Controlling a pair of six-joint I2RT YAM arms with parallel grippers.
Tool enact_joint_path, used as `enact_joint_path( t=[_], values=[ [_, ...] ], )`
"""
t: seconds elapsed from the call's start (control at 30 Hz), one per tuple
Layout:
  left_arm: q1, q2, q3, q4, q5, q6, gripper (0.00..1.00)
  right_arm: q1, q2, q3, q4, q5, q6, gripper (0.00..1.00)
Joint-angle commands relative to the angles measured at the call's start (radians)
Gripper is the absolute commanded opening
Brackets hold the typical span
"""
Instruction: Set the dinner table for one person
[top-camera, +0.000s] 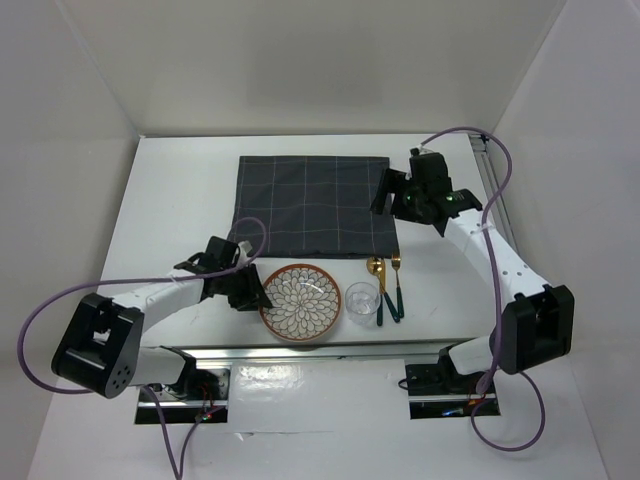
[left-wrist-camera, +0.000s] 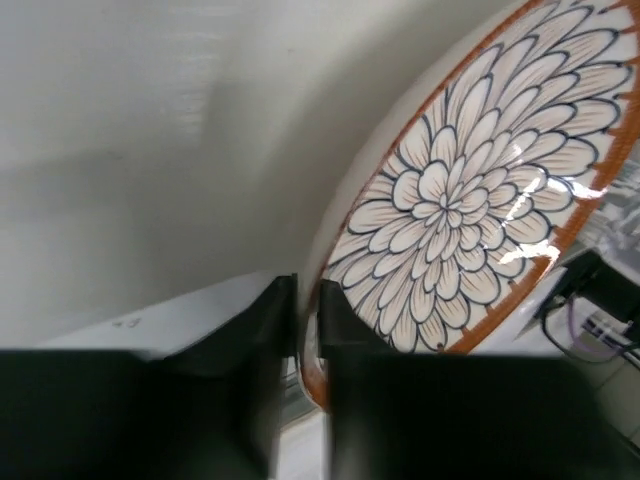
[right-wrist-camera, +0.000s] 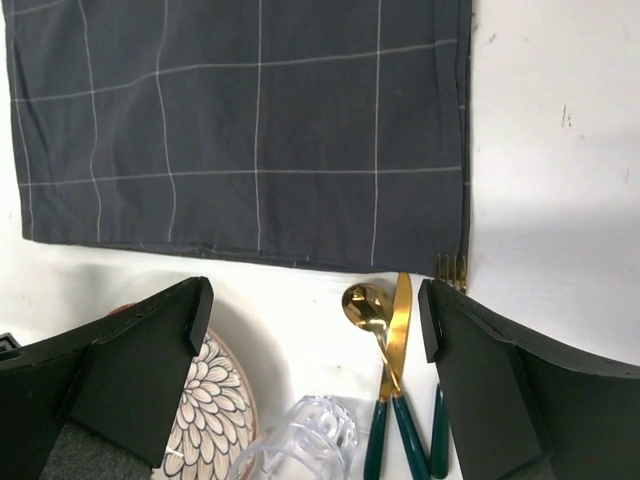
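Observation:
On the white dinner table (top-camera: 180, 200) lies a dark grey checked cloth (top-camera: 310, 205). In front of it sit a flower-patterned plate (top-camera: 300, 300) with an orange rim, a clear glass (top-camera: 362, 302) and gold cutlery with green handles (top-camera: 386, 290). My left gripper (top-camera: 252, 290) is shut on the plate's left rim; the left wrist view shows the rim of the plate (left-wrist-camera: 470, 200) pinched in the gripper (left-wrist-camera: 307, 320). My right gripper (top-camera: 388, 200) hangs open over the cloth's right edge. Below the gripper (right-wrist-camera: 315, 320) are the spoon (right-wrist-camera: 365, 305), knife (right-wrist-camera: 398, 320), fork (right-wrist-camera: 450, 268) and glass (right-wrist-camera: 300, 440).
White walls enclose the table on the left, back and right. A silver rail (top-camera: 300, 352) runs along the near edge by the arm bases. Purple cables (top-camera: 480, 135) loop from both arms. Bare tabletop (right-wrist-camera: 540, 150) lies right of the cloth.

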Motion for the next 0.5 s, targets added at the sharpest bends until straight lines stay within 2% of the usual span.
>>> enact_joint_path(
  t=[0.0,0.07,0.1,0.37,0.47],
  values=[
    [-0.008,0.006,0.026,0.02,0.025,0.012,0.22,0.007,-0.048,-0.016,-0.03,0.015,-0.007,0.97],
    [-0.008,0.006,0.057,-0.02,0.025,0.047,0.04,0.007,-0.06,-0.026,-0.03,0.026,0.002,0.97],
    [-0.008,0.006,0.091,-0.062,0.025,0.056,0.0,0.007,-0.06,-0.026,-0.03,0.026,0.002,0.97],
    [0.002,-0.172,0.27,-0.204,0.059,0.089,0.0,0.007,-0.071,-0.026,-0.048,0.045,0.002,0.97],
    [0.044,-0.15,0.432,-0.308,0.045,0.076,0.0,0.007,-0.071,-0.016,-0.048,0.045,0.002,0.97]
  ],
)
